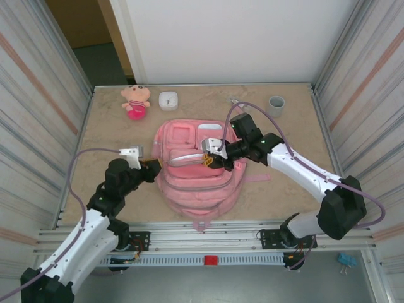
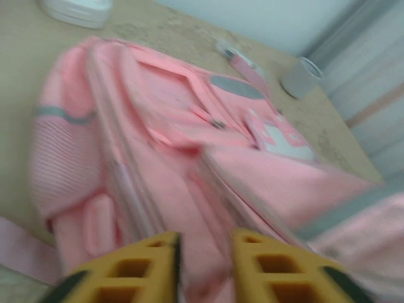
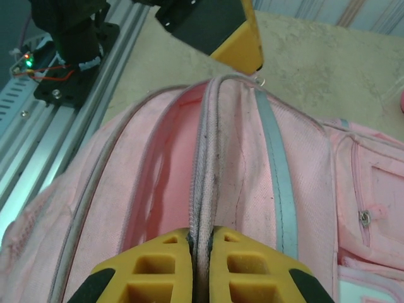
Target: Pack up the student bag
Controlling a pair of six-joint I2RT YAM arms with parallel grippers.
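Open tabletop (image 1: pixel 303 120) around student bag (image 1: pixel 189 186)

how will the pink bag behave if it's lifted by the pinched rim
Probably floppy: the bag is soft fabric lying slumped and creased, so the rim pinched in the right jaws would likely rise first while the rest sags. Likely light, since it looks fairly flat.

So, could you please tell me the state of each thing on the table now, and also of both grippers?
Pink fabric backpack: lying flat, one zipped compartment gaping open.
Right gripper: shut on the backpack's opening edge.
Left gripper: jaws apart, at the backpack's left side.
Grey round cup: upright, apart from the backpack.
Pink plush doll: sitting upright near the far edge.
Small white box: lying flat; open or closed, unclear.
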